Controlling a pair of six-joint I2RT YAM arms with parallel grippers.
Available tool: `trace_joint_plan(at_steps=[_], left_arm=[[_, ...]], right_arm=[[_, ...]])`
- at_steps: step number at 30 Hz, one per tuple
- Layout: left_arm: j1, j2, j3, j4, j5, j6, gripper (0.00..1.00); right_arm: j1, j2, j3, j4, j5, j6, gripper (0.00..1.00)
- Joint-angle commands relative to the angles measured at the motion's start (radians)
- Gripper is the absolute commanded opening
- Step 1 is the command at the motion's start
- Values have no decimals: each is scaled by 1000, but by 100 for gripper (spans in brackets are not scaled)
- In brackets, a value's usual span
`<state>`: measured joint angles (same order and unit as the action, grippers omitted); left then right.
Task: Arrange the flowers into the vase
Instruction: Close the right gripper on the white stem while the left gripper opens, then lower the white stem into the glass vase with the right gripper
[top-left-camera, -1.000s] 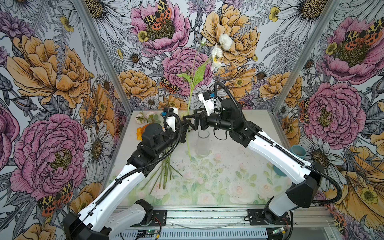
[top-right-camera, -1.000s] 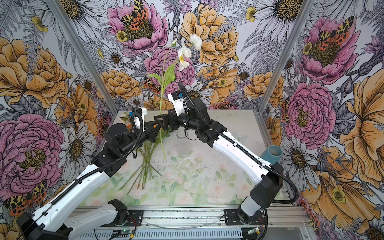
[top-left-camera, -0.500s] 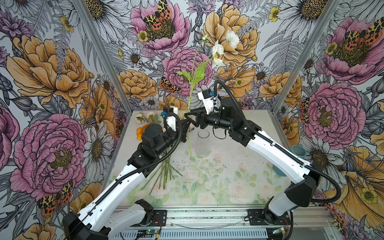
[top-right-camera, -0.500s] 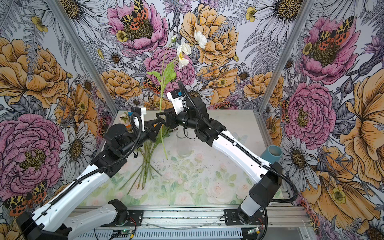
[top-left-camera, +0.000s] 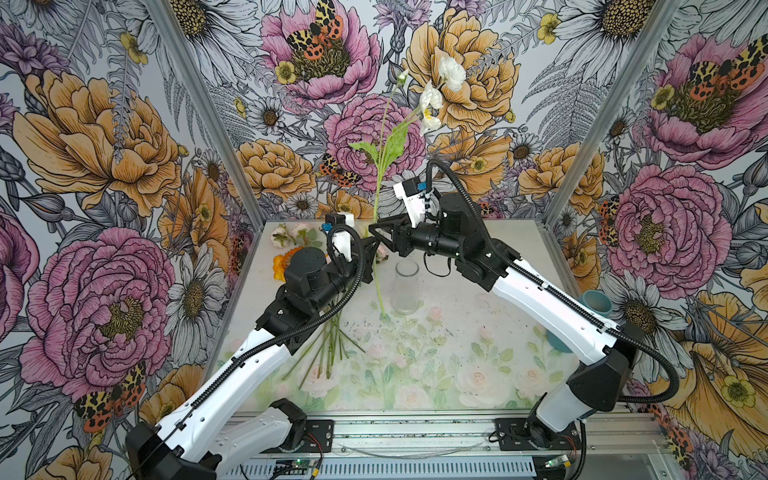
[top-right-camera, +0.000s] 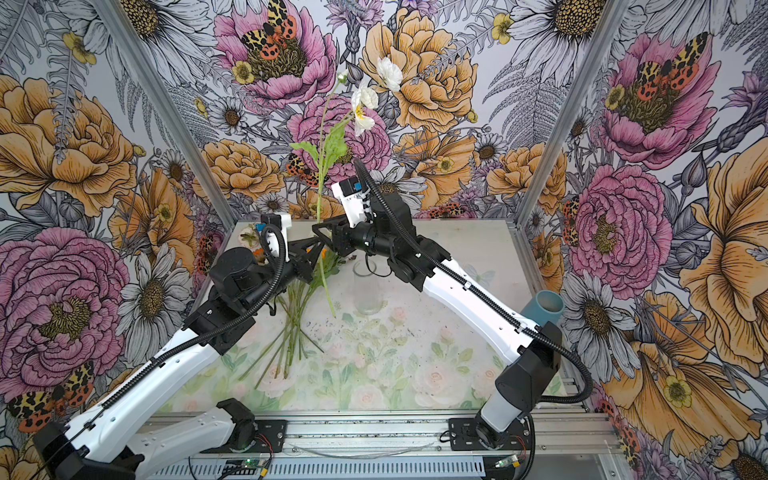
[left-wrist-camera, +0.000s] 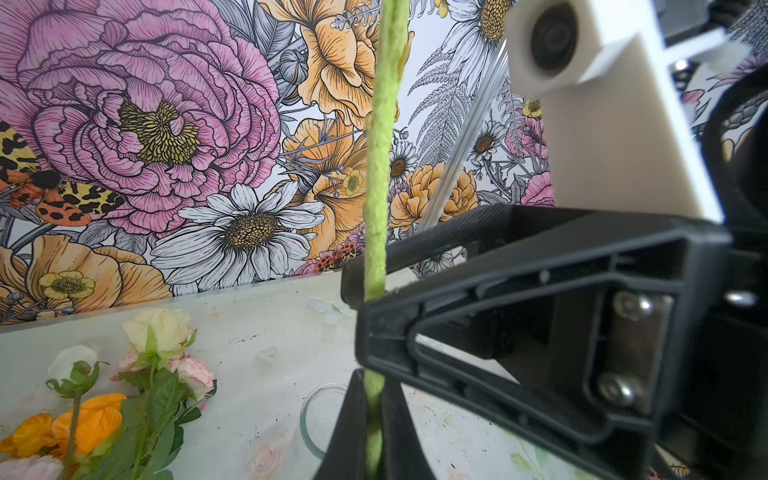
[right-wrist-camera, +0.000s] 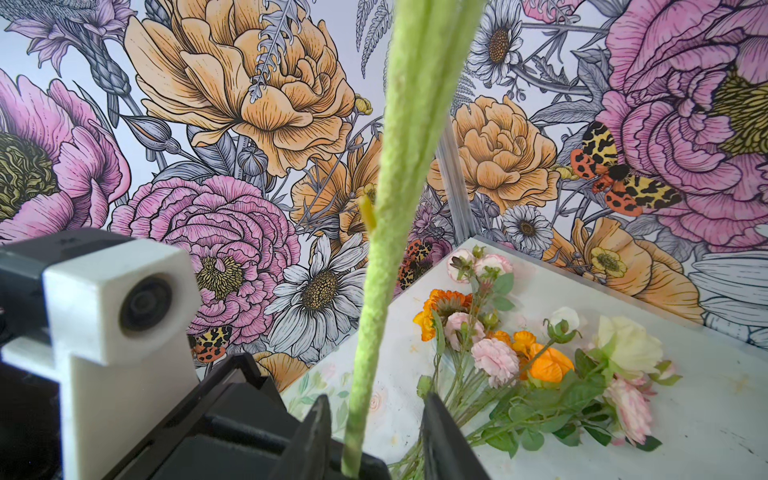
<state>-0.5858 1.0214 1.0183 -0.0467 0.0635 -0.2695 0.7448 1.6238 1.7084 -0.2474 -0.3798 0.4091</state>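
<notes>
Beside vase (top-left-camera: 405, 286) | left claw (left-wrist-camera: 373, 390) grips stem (top-left-camera: 376, 199) | right claw (right-wrist-camera: 374, 399) agape around it | flowers (right-wrist-camera: 519, 365) lying left

Bright, even light fills the whole scene, with only soft shadows on the table (top-left-camera: 436, 345). Up close in both wrist views, the green stem (left-wrist-camera: 376, 187) looks blurry.

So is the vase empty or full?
Empty: nothing shows inside the clear vase; the stem of the held white flower hangs beside it, outside.
</notes>
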Motion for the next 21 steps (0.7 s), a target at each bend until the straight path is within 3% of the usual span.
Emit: trace_joint_plan(at_steps=[1, 7, 9, 11, 12, 14, 15, 21], left_arm=[[-12, -1, 18, 24, -25, 14, 0], [-16, -6, 13, 18, -37, 19, 0], [-16, -8, 10, 15, -42, 22, 0], [-15, -11, 5, 15, -50, 23, 0], [-14, -15, 2, 13, -60, 23, 11], [-13, -24, 0, 4, -70, 25, 64], [-10, -29, 2, -10, -63, 31, 97], [9, -97, -19, -73, 5, 50, 99]], right_arm=[[2, 26, 40, 22, -35, 16, 38], [2, 24, 38, 22, -30, 15, 19], [2, 21, 38, 22, -27, 14, 4], [1, 22, 38, 23, -16, 16, 0], [1, 21, 38, 22, -11, 15, 0], [-2, 21, 38, 23, -2, 9, 0], [-5, 19, 38, 22, 10, 4, 0], [-50, 1, 55, 23, 88, -49, 0]])
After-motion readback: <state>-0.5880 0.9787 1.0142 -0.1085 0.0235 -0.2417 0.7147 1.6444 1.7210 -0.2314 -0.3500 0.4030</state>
